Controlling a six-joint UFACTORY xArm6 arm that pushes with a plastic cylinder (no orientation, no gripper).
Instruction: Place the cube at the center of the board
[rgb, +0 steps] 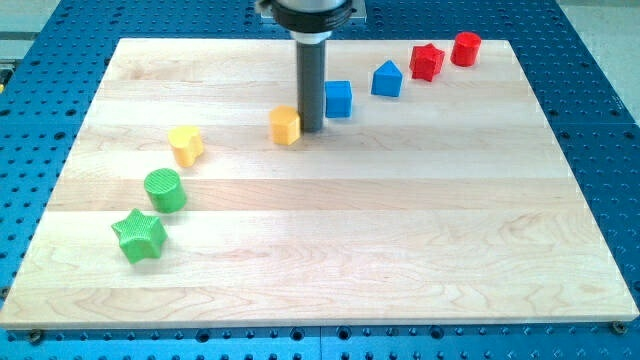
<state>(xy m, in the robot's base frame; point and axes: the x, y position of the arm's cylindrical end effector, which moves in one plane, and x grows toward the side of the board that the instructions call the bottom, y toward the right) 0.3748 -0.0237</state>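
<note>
A blue cube (339, 98) sits on the wooden board (330, 240) near the view's top centre. My tip (311, 130) rests on the board just left of and slightly below the cube, between it and an orange-yellow hexagonal block (286, 125), which lies right beside the tip on its left. The rod rises straight up to the arm at the view's top edge. I cannot tell whether the rod touches the cube.
A blue house-shaped block (387, 79), a red star (427, 62) and a red cylinder (465, 48) line up toward the top right. A yellow block (185, 144), a green cylinder (165, 189) and a green star (139, 236) trail toward the lower left.
</note>
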